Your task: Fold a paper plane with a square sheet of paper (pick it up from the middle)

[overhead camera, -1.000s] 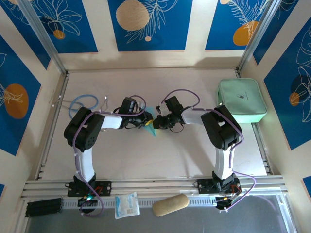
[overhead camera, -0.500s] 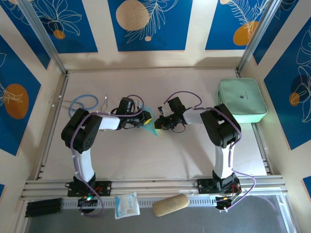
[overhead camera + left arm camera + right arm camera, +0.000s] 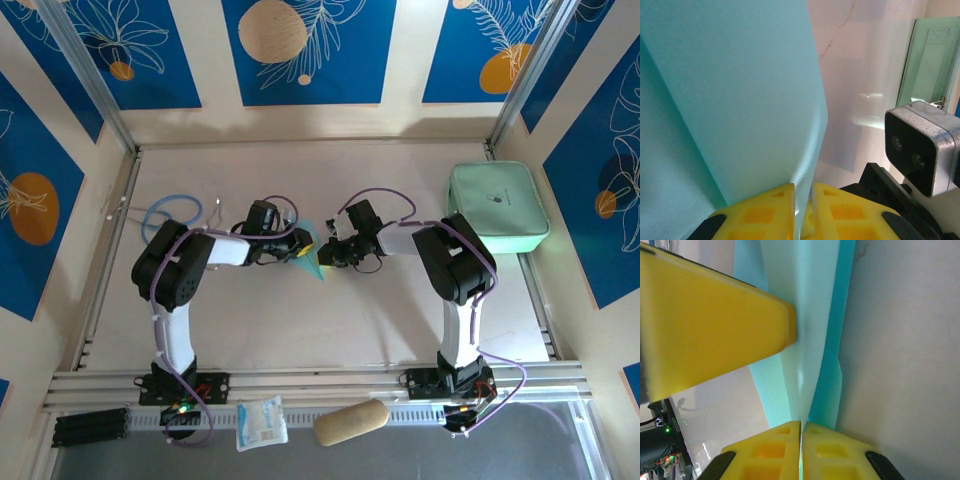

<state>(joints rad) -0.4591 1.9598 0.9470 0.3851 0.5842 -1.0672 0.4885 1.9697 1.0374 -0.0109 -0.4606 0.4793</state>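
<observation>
Cable loop [image 3: 170, 212]: blue, upper left of the table [image 3: 380, 325] in the top view, well apart from the work
Left gripper [image 3: 293, 249]: left of frame centre in the top view; jaws pinched to a sliver on the paper, whose edge runs down between its yellow fingers [image 3: 765, 210] at the bottom of the left wrist view
Paper plane [image 3: 313, 257]: frame centre in the top view, bridging the gap between the two grippers, pointed tip toward the lower frame
Right gripper [image 3: 331, 252]: just right of the paper; jaws almost fully closed, clamping a folded edge between its yellow fingers [image 3: 835, 452] at the bottom of the right wrist view
Case [image 3: 497, 210]: mint-green, right edge of the table, well apart
Risk, tearing: both arms grip one thin sheet, so any pull apart or twist out of step would likely rip it at a pinch point
Risk, slipping: each hold is narrow and near an edge; a loosened jaw could let the paper swing or drop
Risk, crease: uneven pressure could set the fold off the centre line
Appearance: light blue, thin, slightly translucent; layered flaps, a bowed surface in the left wrist view, a darker underlayer and a small nick along one edge in the right wrist view; fold looks unfinished
</observation>
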